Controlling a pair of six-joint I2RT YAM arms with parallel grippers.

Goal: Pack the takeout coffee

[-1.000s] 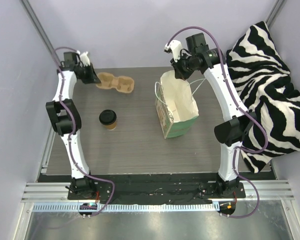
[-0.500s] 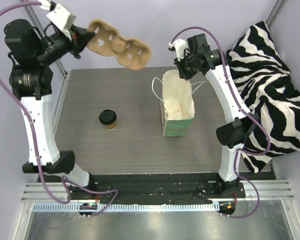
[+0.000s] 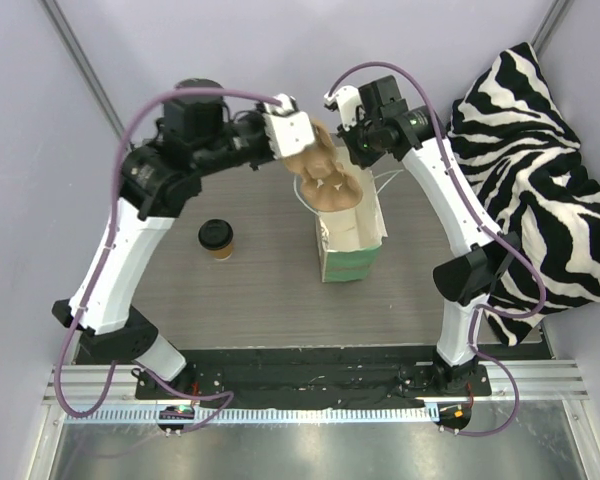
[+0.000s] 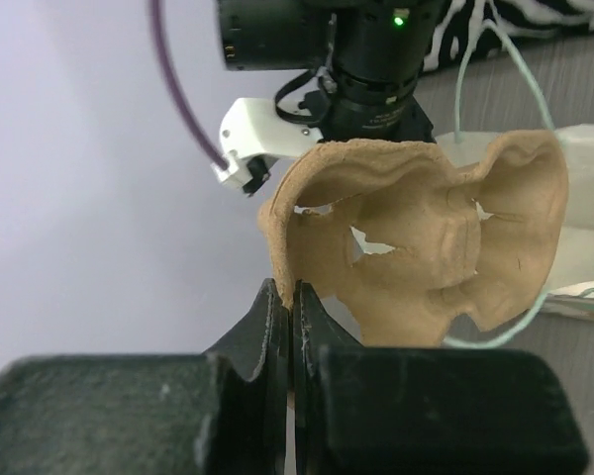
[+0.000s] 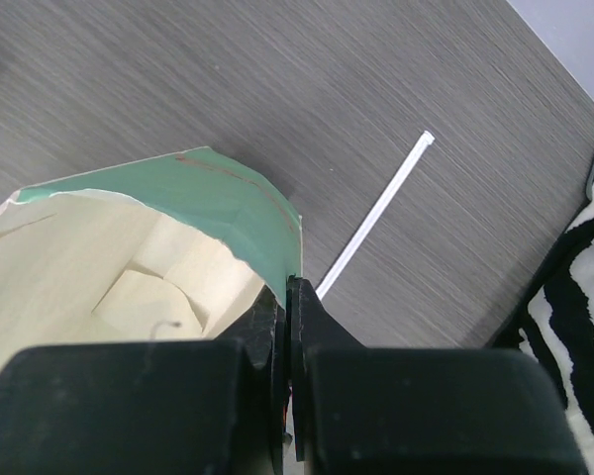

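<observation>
Carrier (image 3: 325,176) moved over bag (image 3: 348,262); coffee (image 3: 216,238) sits outside.

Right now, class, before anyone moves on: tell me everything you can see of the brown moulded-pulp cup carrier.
The brown moulded-pulp cup carrier looks like rough tan paper pulp, with two cup wells side by side, their walls cut by jagged openings. Both wells are empty. It is off the table and steeply tilted, one end rim pinched between the shut fingers of the left gripper. From above it hangs over the open mouth of the mint-green paper bag; whether it touches the bag cannot be told.
</observation>
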